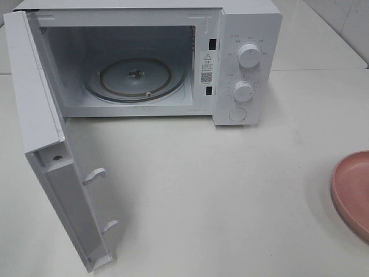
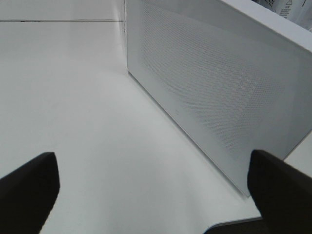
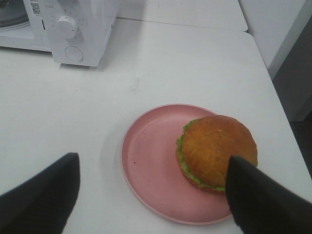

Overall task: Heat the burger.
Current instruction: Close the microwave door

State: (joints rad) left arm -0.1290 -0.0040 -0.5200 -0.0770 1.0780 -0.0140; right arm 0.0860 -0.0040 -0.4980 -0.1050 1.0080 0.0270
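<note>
The burger (image 3: 217, 148), with a glossy brown bun and a green lettuce edge, sits on the right half of a round pink plate (image 3: 146, 136) in the right wrist view. My right gripper (image 3: 152, 163) hovers open above the plate with nothing between its fingers; one dark finger (image 3: 253, 195) overlaps the burger's near edge in the picture. My left gripper (image 2: 152, 161) is open and empty over the bare table beside the microwave door (image 2: 214, 87). Neither gripper nor the burger shows in the exterior high view, only the plate's rim (image 1: 353, 190) at the right edge.
The white microwave (image 1: 245, 34) stands at the back with its door (image 1: 63, 190) swung wide open to the left. Its glass turntable (image 1: 135, 78) carries nothing. Two knobs and a button are on its right panel. The table edge runs to the plate's right.
</note>
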